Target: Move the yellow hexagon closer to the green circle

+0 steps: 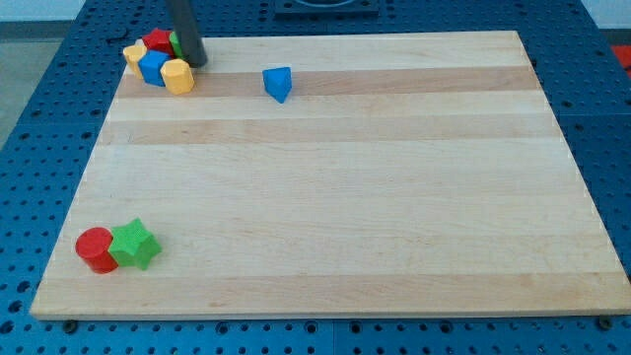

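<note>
The yellow hexagon (178, 76) is seen at the view's upper left of the wooden board (335, 177), as a short, thick prism with faceted sides, a matte orange-yellow surface and a slightly lighter top face. It is pressed against a blue block (153, 67) on its left; the shape of that block cannot be made out with certainty. A second yellow block (133, 53), also of uncertain shape, is found further left, and a red block (158, 41) lies at the top of this cluster. A thin sliver of green (175, 43) is visible between the red block and the rod; it is largely hidden, so its shape cannot be told.

The dark rod (184, 30) is recorded descending from the top edge, smooth and cylindrical. My tip (196, 62) rests just above and to the right of the yellow hexagon, very near it; contact cannot be confirmed. No fingers are carried by the rod, so no finger state applies.

A blue triangular block (278, 83) lies apart, to the right of the cluster. At the lower left, a red cylinder (96, 248) and a green star (134, 245) are touching. The board is of pale, striped wood grain, laid on a blue perforated base (59, 99).
</note>
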Tool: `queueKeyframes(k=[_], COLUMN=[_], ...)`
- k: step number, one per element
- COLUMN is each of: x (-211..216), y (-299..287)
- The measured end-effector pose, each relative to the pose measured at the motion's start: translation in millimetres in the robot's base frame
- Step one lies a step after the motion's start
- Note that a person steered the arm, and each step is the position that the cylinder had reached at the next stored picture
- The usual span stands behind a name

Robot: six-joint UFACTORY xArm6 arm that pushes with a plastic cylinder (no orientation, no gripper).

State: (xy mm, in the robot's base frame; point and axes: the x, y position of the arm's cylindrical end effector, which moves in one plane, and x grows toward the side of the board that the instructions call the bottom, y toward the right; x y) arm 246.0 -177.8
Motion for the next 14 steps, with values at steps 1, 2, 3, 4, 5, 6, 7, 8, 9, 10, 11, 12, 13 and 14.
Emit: queueKeyframes(k=[1,2,3,4,5,6,7,8,9,10,11,12,13,14], x=[1.8,24.5,55.3,76.6,78.3,78.7,72.0,61.1,53.4,52.6,50.9,50.4,48.2,41.0], y=[48.6,69.8,69.7,40.3,-0.6,-27.7,-31.4,-31.4,-31.4,-31.4,-31.4,-31.4,-31.4,-31.4])
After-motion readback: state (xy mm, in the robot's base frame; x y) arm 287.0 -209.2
